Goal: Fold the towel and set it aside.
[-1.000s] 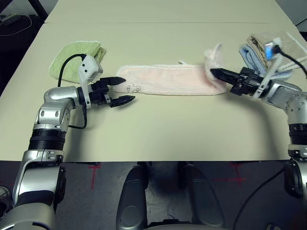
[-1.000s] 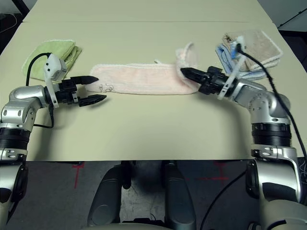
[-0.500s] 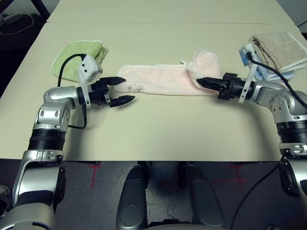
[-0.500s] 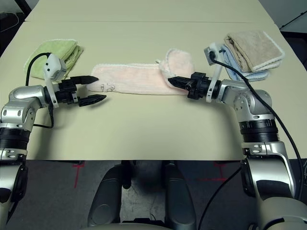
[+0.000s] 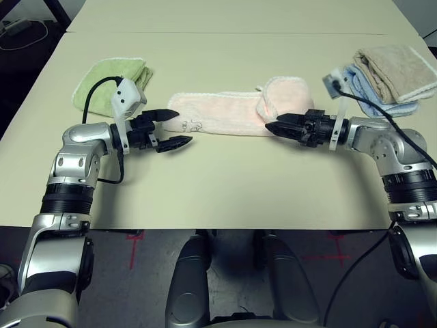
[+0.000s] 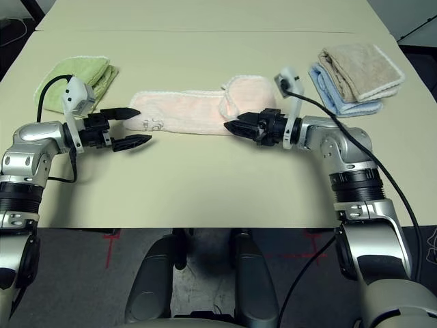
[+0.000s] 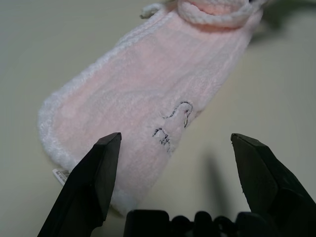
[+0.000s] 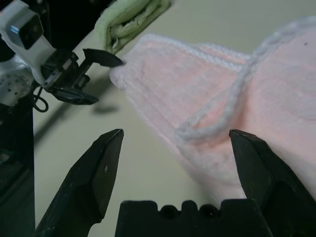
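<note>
Pink and fluffy, the towel (image 5: 232, 113) lies as a long strip on the table (image 5: 225, 184) between both grippers. Its right end is folded over, just in front of the right gripper (image 5: 274, 127), whose fingers stand wide apart, holding nothing. At the other end, the left gripper (image 5: 176, 128) is also wide open, just beside the embroidered mark (image 7: 173, 126).

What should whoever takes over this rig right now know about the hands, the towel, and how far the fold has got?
Left hand: open, hovering at the pink towel's left end, holding nothing.
Right hand: open in its wrist view, just in front of the towel's folded-over right end, holding nothing.
Towel: a long strip across the table, its right end flipped back onto itself in a loose lump.
Done: a first partial fold from the right.
Left: finish folding and set the towel aside. The green towel and the beige and blue towels lie at the sides.
</note>
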`<state>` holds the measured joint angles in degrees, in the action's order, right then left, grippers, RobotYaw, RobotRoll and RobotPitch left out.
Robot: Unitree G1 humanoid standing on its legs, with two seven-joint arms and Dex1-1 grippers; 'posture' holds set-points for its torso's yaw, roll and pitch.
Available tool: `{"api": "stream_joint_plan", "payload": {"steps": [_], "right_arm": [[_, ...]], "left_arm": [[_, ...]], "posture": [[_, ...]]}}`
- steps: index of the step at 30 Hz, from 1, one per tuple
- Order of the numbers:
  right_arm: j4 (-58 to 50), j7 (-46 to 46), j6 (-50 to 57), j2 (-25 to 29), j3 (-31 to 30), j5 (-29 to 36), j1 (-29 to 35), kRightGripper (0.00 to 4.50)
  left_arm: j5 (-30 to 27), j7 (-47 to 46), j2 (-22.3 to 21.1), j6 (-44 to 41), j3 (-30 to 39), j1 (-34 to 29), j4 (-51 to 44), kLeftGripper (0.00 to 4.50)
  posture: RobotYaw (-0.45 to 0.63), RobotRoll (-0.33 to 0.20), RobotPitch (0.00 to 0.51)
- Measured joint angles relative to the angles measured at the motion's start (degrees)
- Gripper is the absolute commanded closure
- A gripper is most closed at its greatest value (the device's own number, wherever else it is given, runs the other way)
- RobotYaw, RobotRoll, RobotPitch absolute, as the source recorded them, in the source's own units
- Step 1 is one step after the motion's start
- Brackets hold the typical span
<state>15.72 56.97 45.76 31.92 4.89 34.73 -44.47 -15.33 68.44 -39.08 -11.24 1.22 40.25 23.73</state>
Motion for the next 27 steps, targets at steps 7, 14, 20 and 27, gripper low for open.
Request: {"api": "stream_joint_plan", "payload": {"steps": [7,14,20,27], "right_arm": [[3.7,3.7,-5.9,5.8,4.8,-0.3,0.0,0.01],[18.9,10.8,-33.7,6.7,3.0,-10.9,-0.2,0.01],[35.1,18.3,-54.7,3.9,2.9,-14.5,-3.7,0.01],[43.5,26.0,-60.7,2.9,2.9,-15.3,-6.3,0.01]], "left_arm": [[0.0,0.0,0.3,0.0,-0.2,0.9,0.6,0.0],[0.0,0.1,0.7,-0.2,-0.5,2.2,1.5,0.0],[-0.2,0.0,0.7,-1.8,-0.2,1.5,1.1,0.0],[-1.5,-7.4,2.7,-5.2,2.7,-4.0,-5.8,0.0]], "posture": [[-0.01,0.0,0.229],[0.0,0.0,0.237],[0.03,0.0,0.242],[0.06,0.0,0.249]]}}
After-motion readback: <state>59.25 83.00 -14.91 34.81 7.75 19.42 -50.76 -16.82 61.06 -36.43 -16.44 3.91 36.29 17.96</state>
